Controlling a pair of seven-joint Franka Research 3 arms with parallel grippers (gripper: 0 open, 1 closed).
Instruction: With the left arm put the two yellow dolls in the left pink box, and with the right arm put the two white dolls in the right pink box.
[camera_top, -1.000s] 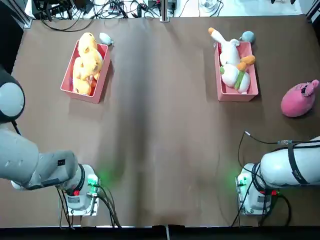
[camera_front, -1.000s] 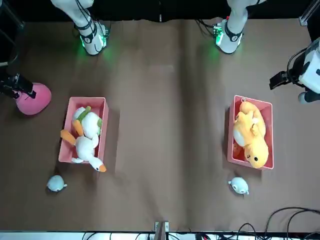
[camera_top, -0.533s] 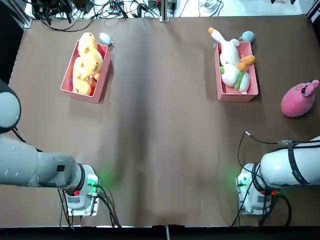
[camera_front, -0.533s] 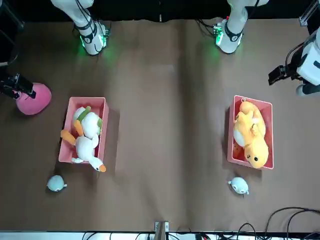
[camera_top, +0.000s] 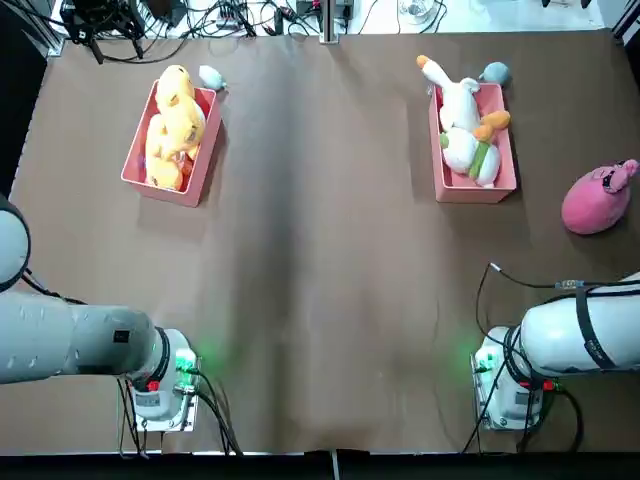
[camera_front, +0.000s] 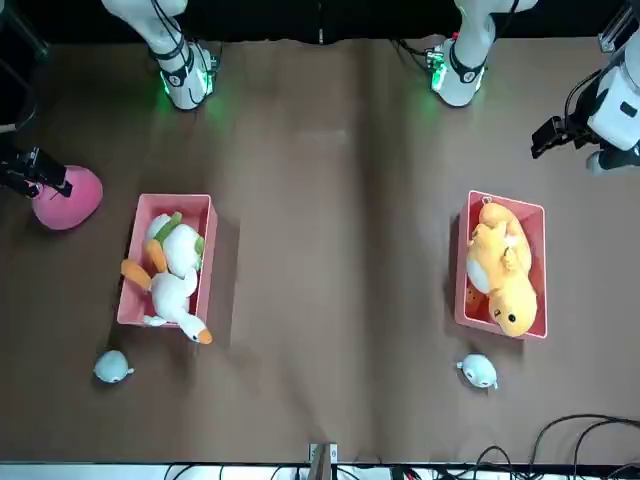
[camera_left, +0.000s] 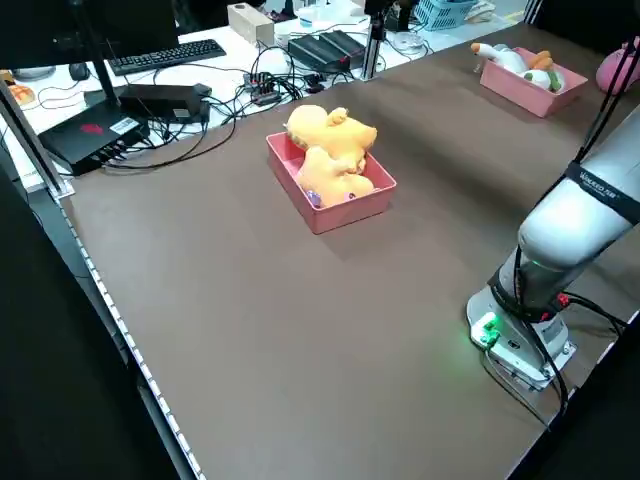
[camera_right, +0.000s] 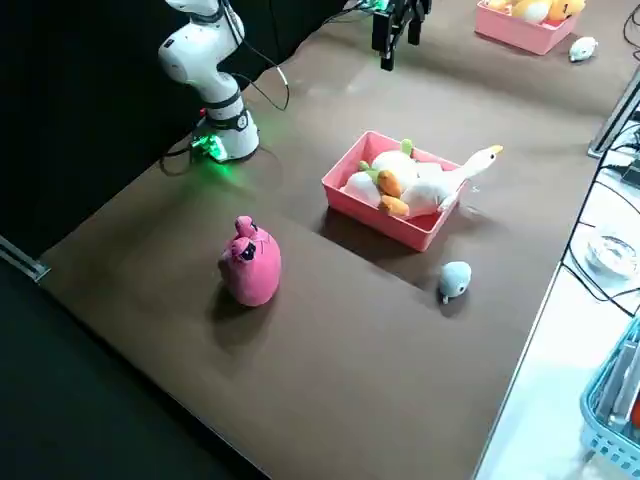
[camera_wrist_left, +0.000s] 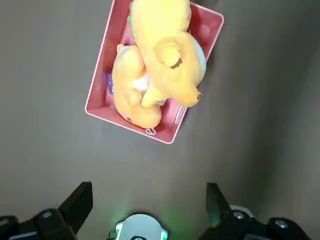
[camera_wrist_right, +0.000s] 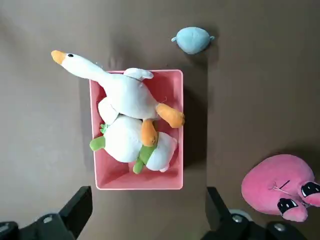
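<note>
Two yellow dolls (camera_top: 172, 125) lie piled in the left pink box (camera_top: 140, 178), upper left of the top view; two white dolls (camera_top: 466, 132), one a goose whose neck overhangs the rim, fill the right pink box (camera_top: 505, 176), upper right. A small grey-blue toy (camera_top: 494, 73) and a small white toy (camera_top: 211, 77) lie just beyond the boxes, and a pink plush (camera_top: 597, 198) sits at the right edge on the brown tabletop (camera_top: 320, 270). Left gripper (camera_wrist_left: 149, 205) and right gripper (camera_wrist_right: 149, 207) hang raised, fingers spread apart, holding nothing.

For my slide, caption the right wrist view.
Two white dolls fill the pink box, goose neck over its rim, beside a blue toy and pink plush.
</note>
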